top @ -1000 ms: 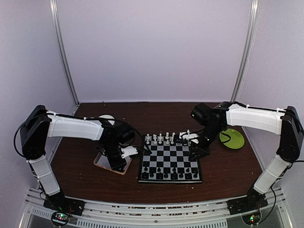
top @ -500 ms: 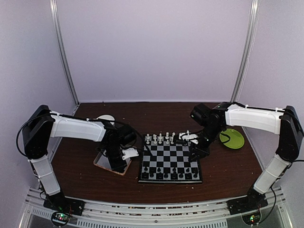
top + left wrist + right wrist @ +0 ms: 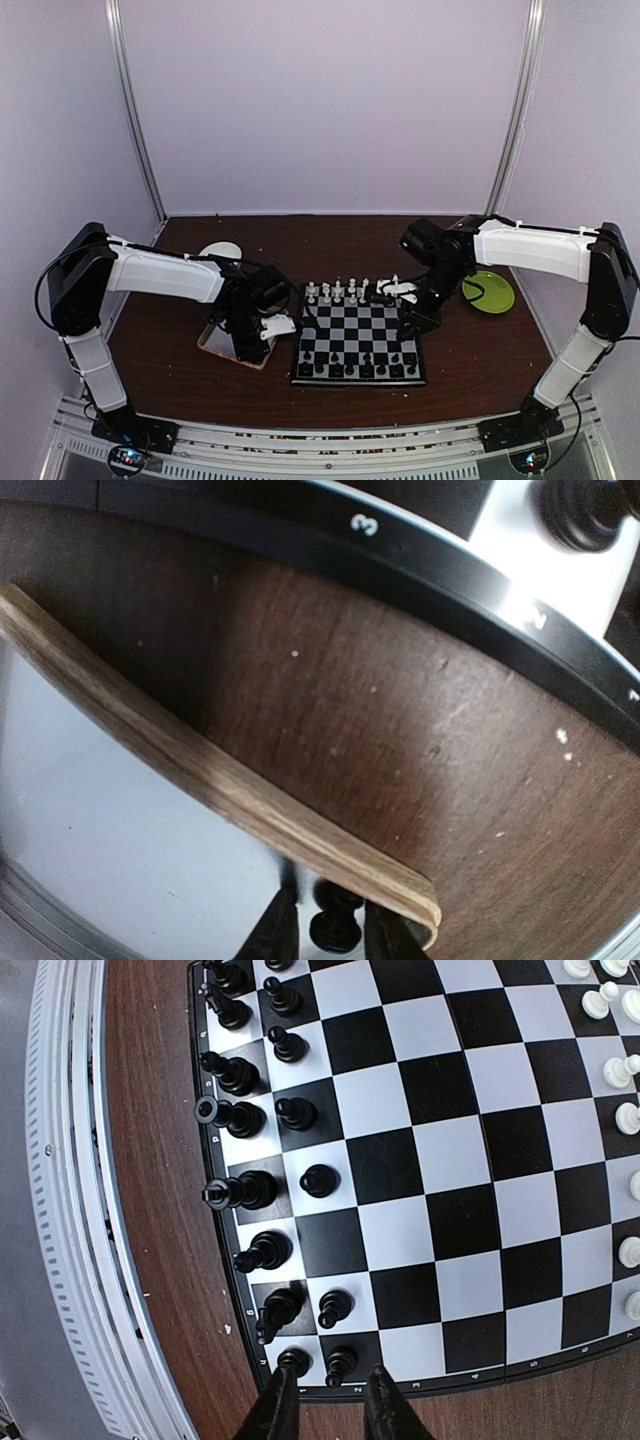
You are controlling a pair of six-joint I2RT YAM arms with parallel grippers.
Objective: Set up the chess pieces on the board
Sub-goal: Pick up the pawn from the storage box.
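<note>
The board [image 3: 360, 335] lies mid-table, with black chess pieces [image 3: 360, 365] along its near rows and white ones [image 3: 335, 293] along the far edge. My left gripper [image 3: 275, 325] hovers over the right part of the silver tray [image 3: 212, 338]. In the left wrist view it [image 3: 333, 920] is open around a black pawn [image 3: 335, 932] just inside the tray's wooden rim [image 3: 200, 770]; the board's border [image 3: 420, 565] runs across the top. My right gripper [image 3: 385, 293] hangs over the board's far right part. In its wrist view its [image 3: 330, 1400] jaws stand narrowly open with nothing between them, above the board [image 3: 450, 1210].
A green plate [image 3: 488, 292] sits to the right of the board and a white disc [image 3: 220, 250] behind the tray. Bare brown table separates tray and board [image 3: 400, 740]. The metal rail [image 3: 70, 1210] runs along the near table edge.
My left arm has shifted a little to the right, over the tray toward the board's left edge, with the pawn not yet grasped. The right arm has barely moved.
</note>
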